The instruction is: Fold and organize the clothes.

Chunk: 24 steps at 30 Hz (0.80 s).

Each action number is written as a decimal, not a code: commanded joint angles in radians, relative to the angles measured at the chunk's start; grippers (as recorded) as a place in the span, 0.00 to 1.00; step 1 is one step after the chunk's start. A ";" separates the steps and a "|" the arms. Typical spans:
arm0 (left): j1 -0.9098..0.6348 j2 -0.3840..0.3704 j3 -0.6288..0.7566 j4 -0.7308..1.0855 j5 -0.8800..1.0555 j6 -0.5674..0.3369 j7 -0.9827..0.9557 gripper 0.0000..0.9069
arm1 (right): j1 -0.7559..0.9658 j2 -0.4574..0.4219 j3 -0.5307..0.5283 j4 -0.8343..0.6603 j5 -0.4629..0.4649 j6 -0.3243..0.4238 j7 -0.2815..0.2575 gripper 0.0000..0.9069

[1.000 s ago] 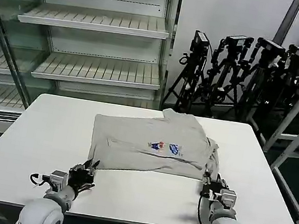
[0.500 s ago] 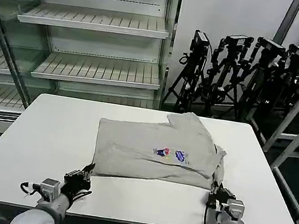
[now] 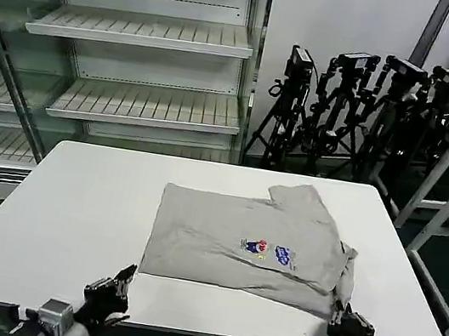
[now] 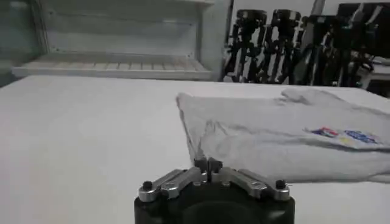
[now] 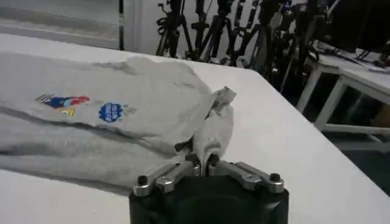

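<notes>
Both of my grippers sit low at the near edge of the table [image 3: 44, 215]. My right gripper [image 5: 203, 160] is pinched shut on the near right corner of the shirt [image 3: 250, 246], a fold of grey fabric rising between the closed fingers in its own wrist view. My left gripper [image 4: 207, 163] also has its fingers together, but I cannot tell whether any cloth is caught in them: in the head view it [image 3: 112, 287] lies right at the shirt's near left corner.

That mismatch is my worry. If only one corner is held and I pull toward myself, I expect the shirt to swing round the held corner, skew on the table and lose the straight hem I need for a clean fold. Pulling much further could also drag the hem over the table's front edge, where its own weight might slide it off.

From my claws outward, the shirt lies flat across the middle and right of the table, chest print [image 3: 267, 250] facing up, one sleeve pointing away toward the tripods [image 3: 347, 102] beyond the far edge.
</notes>
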 commanded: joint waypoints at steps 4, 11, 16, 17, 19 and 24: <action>0.094 -0.005 0.002 -0.071 0.009 0.005 0.002 1.00 | -0.069 -0.025 0.034 0.026 -0.039 -0.009 -0.003 1.00; 0.044 -0.006 0.005 -0.083 0.009 0.016 0.000 1.00 | -0.019 -0.013 0.061 0.058 -0.034 0.094 0.022 1.00; -0.013 0.008 0.012 -0.091 -0.017 -0.002 -0.002 1.00 | 0.038 -0.020 0.081 0.082 0.000 0.129 0.035 1.00; -0.040 0.012 0.013 -0.077 -0.028 0.005 -0.004 1.00 | 0.073 -0.022 0.072 0.065 0.010 0.116 0.038 1.00; -0.103 0.024 0.017 -0.036 -0.051 0.000 -0.014 1.00 | 0.169 -0.021 0.039 0.013 0.011 0.099 0.047 1.00; -0.313 0.061 0.048 0.133 -0.105 0.008 -0.037 1.00 | 0.435 -0.030 -0.059 -0.177 0.041 0.050 0.055 1.00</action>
